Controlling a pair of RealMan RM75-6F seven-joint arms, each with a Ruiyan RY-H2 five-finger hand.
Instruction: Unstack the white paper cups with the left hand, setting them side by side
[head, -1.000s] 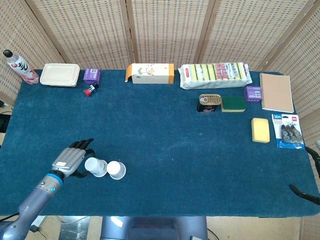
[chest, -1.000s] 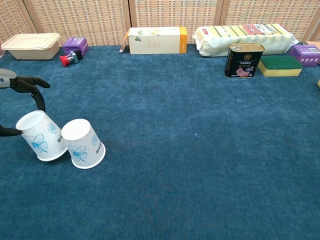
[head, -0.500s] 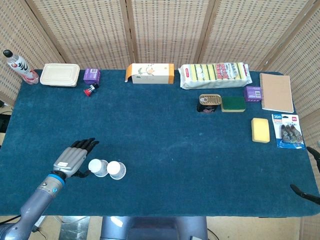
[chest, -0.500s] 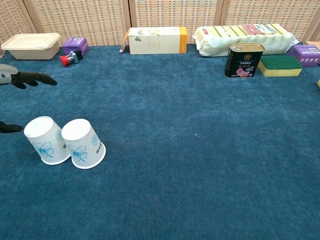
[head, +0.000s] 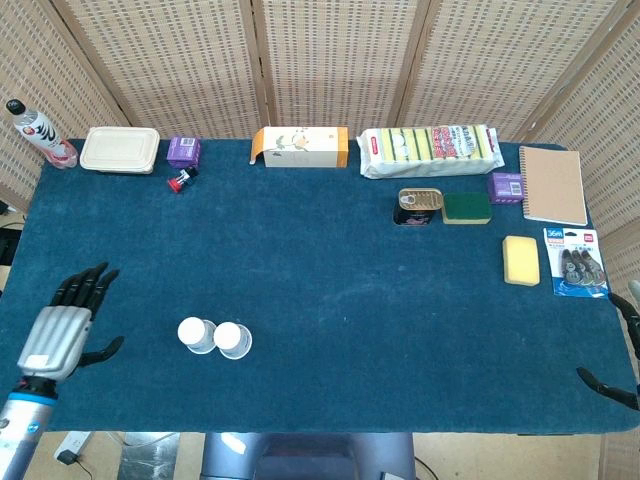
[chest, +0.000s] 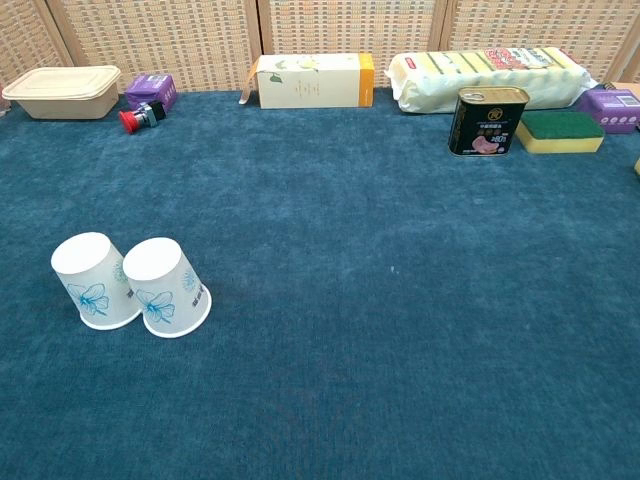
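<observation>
Two white paper cups: left cup (chest: 92, 281) and right cup (chest: 167, 287) set upside down, touching, side by side on bench (head: 330, 260). Left hand (head: 62, 325) well left of cups, fingers spread, nothing held. Unstacking judged done.

From my station I see two paper cups (head: 214, 337) standing upside down, touching side by side, on the table (head: 320, 250) just right of my left hand (head: 62, 328), which is raised near the left edge, apart from them. Far ahead of that hand, along the back edge, sit a lidded container (head: 120, 150), a small box (head: 183, 151) and a carton (head: 300, 147). Further right lie a sponge pack (head: 430, 150), a tin (head: 418, 206) and a notebook (head: 552, 185). My right hand (head: 620, 345) shows only at the far right edge.
</observation>
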